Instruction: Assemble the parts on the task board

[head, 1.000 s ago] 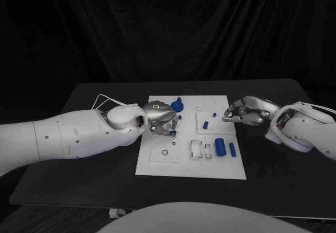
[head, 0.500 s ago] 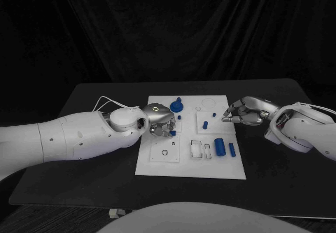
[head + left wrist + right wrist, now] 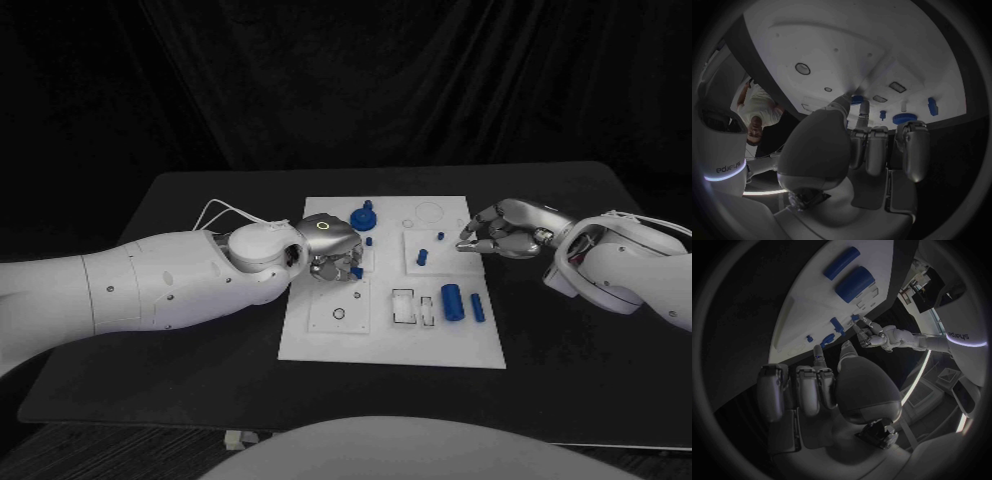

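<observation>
The left hand (image 3: 333, 252) is curled, holding a small blue part at its fingertips, over small blue pegs (image 3: 372, 241); a careless sweep could scatter them off the board (image 3: 389, 345).

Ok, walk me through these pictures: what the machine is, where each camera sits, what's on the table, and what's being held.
It is a robot with two white arms ending in silver hands. One camera looks down from its head; the two round pictures come from cameras at its wrists, behind each hand. On the black table lies a white task board with small blue parts: two cylinders lying near the right edge and a knob-like part at the far side. The left hand hovers over the board, fingers curled downward. The right hand waits at the board's right edge, curled. The left hand holds a small blue part; I cannot tell if the right holds anything.
</observation>
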### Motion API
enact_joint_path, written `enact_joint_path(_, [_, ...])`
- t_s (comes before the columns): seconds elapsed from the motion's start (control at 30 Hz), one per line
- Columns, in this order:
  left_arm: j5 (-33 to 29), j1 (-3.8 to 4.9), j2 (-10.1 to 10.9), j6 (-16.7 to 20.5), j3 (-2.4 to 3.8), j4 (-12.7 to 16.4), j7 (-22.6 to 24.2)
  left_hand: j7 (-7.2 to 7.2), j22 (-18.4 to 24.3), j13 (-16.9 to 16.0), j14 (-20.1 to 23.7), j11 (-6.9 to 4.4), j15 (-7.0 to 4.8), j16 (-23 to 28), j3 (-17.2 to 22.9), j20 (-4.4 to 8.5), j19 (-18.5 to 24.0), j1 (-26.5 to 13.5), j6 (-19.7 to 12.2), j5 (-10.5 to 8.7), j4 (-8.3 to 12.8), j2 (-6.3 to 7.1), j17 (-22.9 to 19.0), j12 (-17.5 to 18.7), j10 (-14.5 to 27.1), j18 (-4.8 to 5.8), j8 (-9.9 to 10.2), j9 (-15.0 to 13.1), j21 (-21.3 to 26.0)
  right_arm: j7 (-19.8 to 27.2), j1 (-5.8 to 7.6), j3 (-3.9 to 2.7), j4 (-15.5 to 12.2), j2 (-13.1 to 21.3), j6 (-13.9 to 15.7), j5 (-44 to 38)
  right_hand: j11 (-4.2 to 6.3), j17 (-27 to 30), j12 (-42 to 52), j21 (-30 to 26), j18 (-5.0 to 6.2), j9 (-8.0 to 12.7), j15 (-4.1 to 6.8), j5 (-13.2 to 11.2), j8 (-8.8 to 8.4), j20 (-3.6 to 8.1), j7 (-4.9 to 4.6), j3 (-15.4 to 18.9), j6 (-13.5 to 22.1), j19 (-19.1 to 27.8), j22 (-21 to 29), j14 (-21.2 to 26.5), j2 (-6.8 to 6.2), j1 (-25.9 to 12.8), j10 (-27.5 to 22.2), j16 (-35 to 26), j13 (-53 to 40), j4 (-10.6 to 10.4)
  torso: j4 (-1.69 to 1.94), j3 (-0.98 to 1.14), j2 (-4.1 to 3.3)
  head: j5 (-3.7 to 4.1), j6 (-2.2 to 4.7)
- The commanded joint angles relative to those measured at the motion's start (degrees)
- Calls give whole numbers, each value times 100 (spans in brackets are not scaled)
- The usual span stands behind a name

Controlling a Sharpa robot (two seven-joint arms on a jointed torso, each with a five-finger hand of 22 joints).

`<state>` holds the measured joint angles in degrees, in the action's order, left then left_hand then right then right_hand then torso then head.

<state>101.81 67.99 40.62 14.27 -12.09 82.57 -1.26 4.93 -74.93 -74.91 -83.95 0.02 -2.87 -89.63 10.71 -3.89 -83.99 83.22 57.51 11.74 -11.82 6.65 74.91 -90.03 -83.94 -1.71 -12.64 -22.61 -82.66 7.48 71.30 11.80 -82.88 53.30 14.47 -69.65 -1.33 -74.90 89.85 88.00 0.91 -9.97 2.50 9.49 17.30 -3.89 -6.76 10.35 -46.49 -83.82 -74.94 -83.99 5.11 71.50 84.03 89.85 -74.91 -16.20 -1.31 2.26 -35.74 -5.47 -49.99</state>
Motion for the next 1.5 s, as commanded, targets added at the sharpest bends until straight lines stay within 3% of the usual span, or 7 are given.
enact_joint_path(0.03, [43, -22, 0, 76, -6, -39, 134, -10, -1278, -1509, -605, 22, 9, -37, 75, 28, -251, 107, 51, 83, 62, -32, 1509, 2, -606, -1, 43, -4, 18, -78, -14, -3, 2, -6, -40, -5, -22, -1510, 15, -24, -25, 8, -42, -37, 26, -36, 10, 20, -41, -490, -1418, -601, 12, 60, 597, 15, -1509, 27, -3, 4, 2, -3, -1])
enact_joint_path(0.37, [43, -26, 26, 148, -6, -18, 325, 4, -1279, -1509, -605, 33, 12, -37, 340, 29, -250, 112, 94, 415, 163, -35, 1509, 2, -606, -1, 179, 42, 27, -86, -15, -3, 12, -42, -63, -5, -21, -1510, 15, -24, -25, 8, -42, -36, 26, -35, 10, 20, -41, -490, -1418, -601, 16, 62, 597, 15, -1509, 27, 0, 6, 2, -6, -1])
enact_joint_path(0.6, [43, -28, 46, 252, -6, 2, 380, -69, -1283, -1509, -605, -24, -25, -37, 491, 53, -257, 170, 447, 287, 358, 38, 1509, 2, -606, 0, 26, -42, 17, -87, -16, -3, 20, -51, -61, -5, -21, -1510, 15, -30, -23, 9, -41, -35, 26, -35, 10, 20, -41, -487, -1416, -601, 18, 64, 597, 15, -1509, 26, -1, 1, 1, -25, -1])
enact_joint_path(0.8, [-64, -29, 116, 781, -6, 53, 556, -88, -1291, -1509, -605, -37, -43, -37, 620, 77, -271, 155, 496, 91, 425, 67, 1509, 2, -606, 7, -16, -80, -10, -90, -17, -3, 27, -38, -56, -5, -21, -1510, 15, -30, -23, 9, -41, -35, 26, -35, 10, 20, -41, -487, -1416, -601, 18, 64, 597, 15, -1509, 26, 1, -4, 3, -39, -1])
enact_joint_path(1.0, [-746, -29, 163, 1408, -6, 34, 870, -93, -1319, -1509, -605, -46, -50, -37, 666, 83, -313, 118, 502, -30, 415, 76, 1509, 2, -606, 28, -33, -97, -101, -88, -19, -3, 26, -29, -44, -5, -21, -1510, 15, -30, -23, 9, -41, -35, 26, -35, 10, 20, -41, -487, -1416, -601, 18, 64, 597, 15, -1509, 26, 1, -4, 6, -43, -1])
enact_joint_path(1.13, [-1427, -29, 177, 1624, -6, -18, 1091, -104, -1319, -1509, -605, -53, -55, -37, 667, 88, -313, 93, 512, 56, 400, 62, 1509, 2, -606, 28, -57, -115, -102, -86, -22, -3, 23, -26, -37, -5, -20, -1510, 15, -28, -24, 10, -41, -34, 25, -35, 10, 21, -40, -488, -1417, -601, 21, 71, 597, 15, -1509, 28, 2, -4, 5, -48, -1])
enact_joint_path(1.5, [-2845, -51, 123, 1704, -6, -264, 1309, -91, -1294, -1509, -605, -43, -46, -37, 596, 86, -268, 42, 431, 115, 384, 58, 1509, 2, -606, 9, -55, -132, -17, -80, -27, -3, 2, -17, -25, -5, -19, -1510, 15, -29, -24, 11, -40, -34, 25, -34, 11, 22, -41, -488, -1417, -601, 20, 78, 597, 15, -1509, 31, 6, -5, -3, -80, -1])
